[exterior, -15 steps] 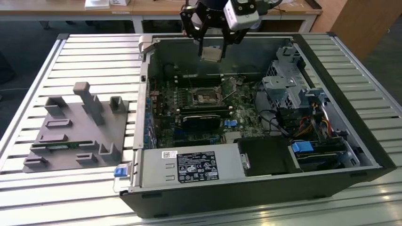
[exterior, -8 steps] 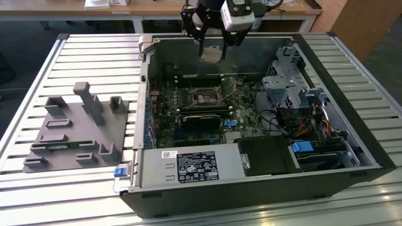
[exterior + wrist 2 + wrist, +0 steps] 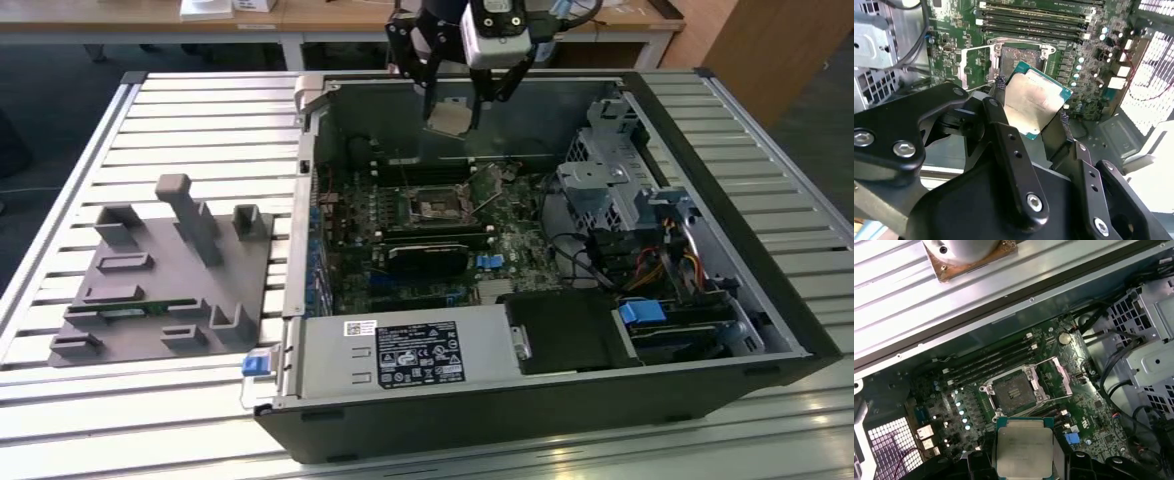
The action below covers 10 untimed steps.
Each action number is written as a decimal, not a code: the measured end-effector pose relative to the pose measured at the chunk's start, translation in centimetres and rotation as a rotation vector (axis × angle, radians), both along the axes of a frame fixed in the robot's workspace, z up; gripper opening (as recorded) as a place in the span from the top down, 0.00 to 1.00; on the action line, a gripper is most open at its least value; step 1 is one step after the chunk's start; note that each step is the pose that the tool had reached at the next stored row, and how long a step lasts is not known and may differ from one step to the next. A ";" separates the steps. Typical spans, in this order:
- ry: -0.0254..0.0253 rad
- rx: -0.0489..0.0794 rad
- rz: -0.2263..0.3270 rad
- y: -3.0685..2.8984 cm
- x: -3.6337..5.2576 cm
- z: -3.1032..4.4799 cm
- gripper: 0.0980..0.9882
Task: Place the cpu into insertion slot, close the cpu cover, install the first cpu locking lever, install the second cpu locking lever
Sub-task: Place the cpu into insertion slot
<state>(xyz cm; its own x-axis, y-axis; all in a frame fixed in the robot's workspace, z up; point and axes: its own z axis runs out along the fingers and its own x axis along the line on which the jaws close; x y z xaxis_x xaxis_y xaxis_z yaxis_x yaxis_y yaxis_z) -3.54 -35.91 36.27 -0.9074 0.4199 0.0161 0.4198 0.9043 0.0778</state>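
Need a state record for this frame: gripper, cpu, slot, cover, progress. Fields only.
gripper: over the open computer case, jaws shut on opposite edges of the cpu
cpu: held in the air above the board, metal top showing in both wrist views
insertion slot: empty and uncovered
cpu cover: stands open beside the slot
progress: cpu not yet in the slot; cover not yet closed

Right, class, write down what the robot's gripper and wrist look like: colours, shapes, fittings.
The gripper is matte black, built from flat, angular link bars joined by silvery round-headed screws. Its two fingers are long, narrow bars with small holes, ending in dark textured pads. In the exterior view, a silvery-grey wrist housing sits above the black linkage.
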 end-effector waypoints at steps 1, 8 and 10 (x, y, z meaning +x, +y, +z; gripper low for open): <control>0.0000 0.000 -0.011 0.02 0.00 -0.04 0.51; 0.0000 -0.003 -0.091 0.10 0.00 -0.31 0.51; -0.0001 -0.004 -0.116 0.11 0.00 -0.39 0.51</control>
<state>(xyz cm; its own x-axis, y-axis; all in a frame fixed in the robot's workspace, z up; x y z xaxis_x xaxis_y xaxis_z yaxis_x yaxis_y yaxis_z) -3.53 -35.80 35.88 -0.8529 0.5219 0.0140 0.5214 0.8501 0.0741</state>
